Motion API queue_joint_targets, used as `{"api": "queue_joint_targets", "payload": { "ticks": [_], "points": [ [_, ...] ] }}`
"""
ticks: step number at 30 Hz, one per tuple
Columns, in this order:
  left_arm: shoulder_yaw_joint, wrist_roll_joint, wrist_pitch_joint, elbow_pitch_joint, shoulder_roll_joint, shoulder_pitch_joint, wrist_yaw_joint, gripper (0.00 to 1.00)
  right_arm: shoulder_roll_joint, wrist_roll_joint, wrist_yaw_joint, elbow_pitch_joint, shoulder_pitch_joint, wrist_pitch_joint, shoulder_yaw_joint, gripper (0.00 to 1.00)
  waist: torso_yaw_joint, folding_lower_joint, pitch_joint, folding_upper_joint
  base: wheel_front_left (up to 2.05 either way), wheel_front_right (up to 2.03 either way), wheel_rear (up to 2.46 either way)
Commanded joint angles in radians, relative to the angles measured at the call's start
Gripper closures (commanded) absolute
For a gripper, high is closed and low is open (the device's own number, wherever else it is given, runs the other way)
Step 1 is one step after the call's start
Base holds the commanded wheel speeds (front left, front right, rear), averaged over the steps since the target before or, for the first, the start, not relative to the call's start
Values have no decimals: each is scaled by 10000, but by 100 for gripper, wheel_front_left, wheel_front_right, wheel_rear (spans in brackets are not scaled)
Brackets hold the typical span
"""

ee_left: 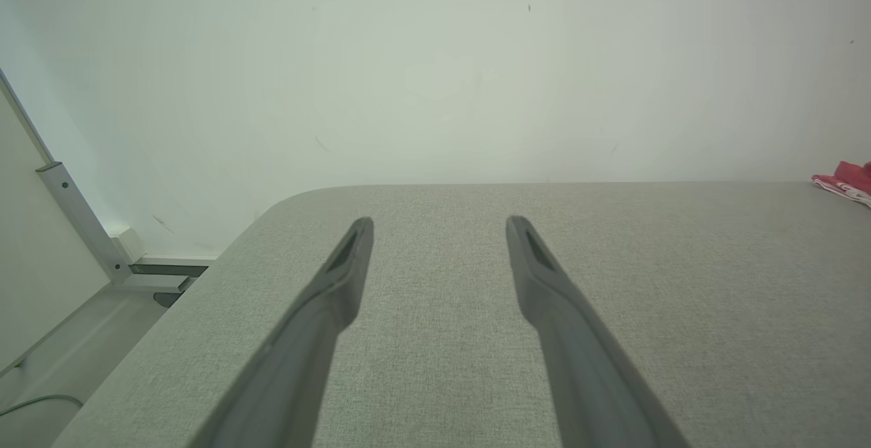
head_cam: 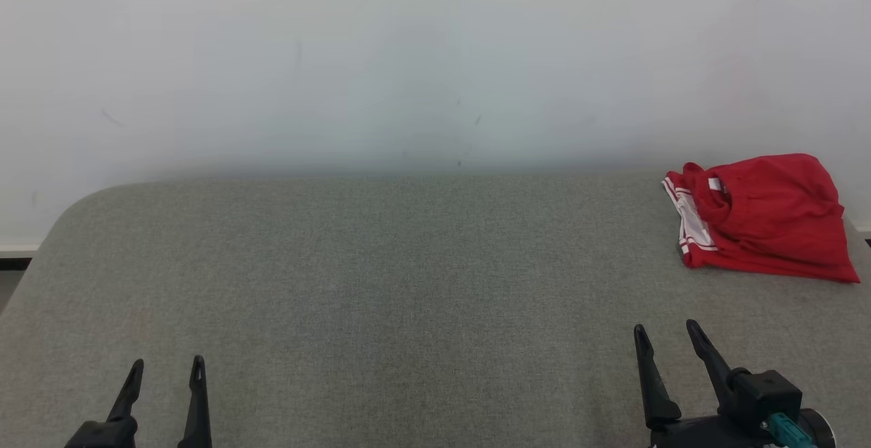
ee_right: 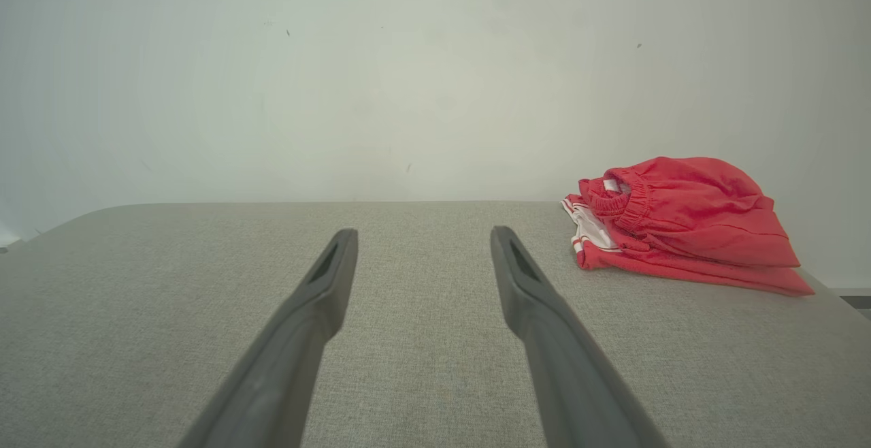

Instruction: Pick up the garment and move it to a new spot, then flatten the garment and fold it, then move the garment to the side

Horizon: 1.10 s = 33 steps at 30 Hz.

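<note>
Head view: the red garment [head_cam: 762, 216] lies as a loose bundle on the far right part of the grey table [head_cam: 408, 264], close to the white wall [head_cam: 408, 60]. Its long axis runs left to right, and the end with the white stripes points to the left. The right gripper [head_cam: 665, 327] is at the near right edge, its two fingers spread apart with nothing between them. The garment is beyond it and a little to the right, well apart. The left gripper [head_cam: 169, 361] is at the near left, also spread and empty, and much farther from the garment. I judge that the right arm is the natural one for the reach.

Left wrist view: the left gripper [ee_left: 441, 222] is wide open over bare fabric. A small red corner of the garment [ee_left: 847, 179] is at the right border. On the left are a metal frame [ee_left: 78, 216] and the floor [ee_left: 81, 339].

Right wrist view: the right gripper [ee_right: 423, 232] is open and holds nothing. The garment [ee_right: 687, 223] is ahead to the right, its elastic waistband [ee_right: 622, 203] turned towards the fingers. The table cover looks soft and woven.
</note>
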State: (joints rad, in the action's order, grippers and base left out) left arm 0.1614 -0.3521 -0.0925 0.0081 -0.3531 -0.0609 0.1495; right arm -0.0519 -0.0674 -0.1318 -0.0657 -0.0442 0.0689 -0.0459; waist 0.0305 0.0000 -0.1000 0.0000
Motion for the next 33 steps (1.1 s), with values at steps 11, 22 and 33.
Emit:
{"api": "queue_joint_targets", "payload": {
  "ticks": [11, 22, 33],
  "points": [
    [-20, -64, -130, -50, -75, -129, 99, 0, 35, -108, 24, -3, -110, -11, -27, 0, 17, 0, 43, 0, 0, 0, 0],
    [127, -92, -101, 329, 191, -177, 76, 100, 6, -103, 0, -474, -222, -99, -60, 100, 41, 0, 68, 0, 0, 0, 0],
    [-288, -1984, 204, 611, 597, 106, -340, 100, 7, -2397, 2, -685, 76, -385, -178, 100, 10, 0, 153, 0, 0, 0, 0]
  ]
}}
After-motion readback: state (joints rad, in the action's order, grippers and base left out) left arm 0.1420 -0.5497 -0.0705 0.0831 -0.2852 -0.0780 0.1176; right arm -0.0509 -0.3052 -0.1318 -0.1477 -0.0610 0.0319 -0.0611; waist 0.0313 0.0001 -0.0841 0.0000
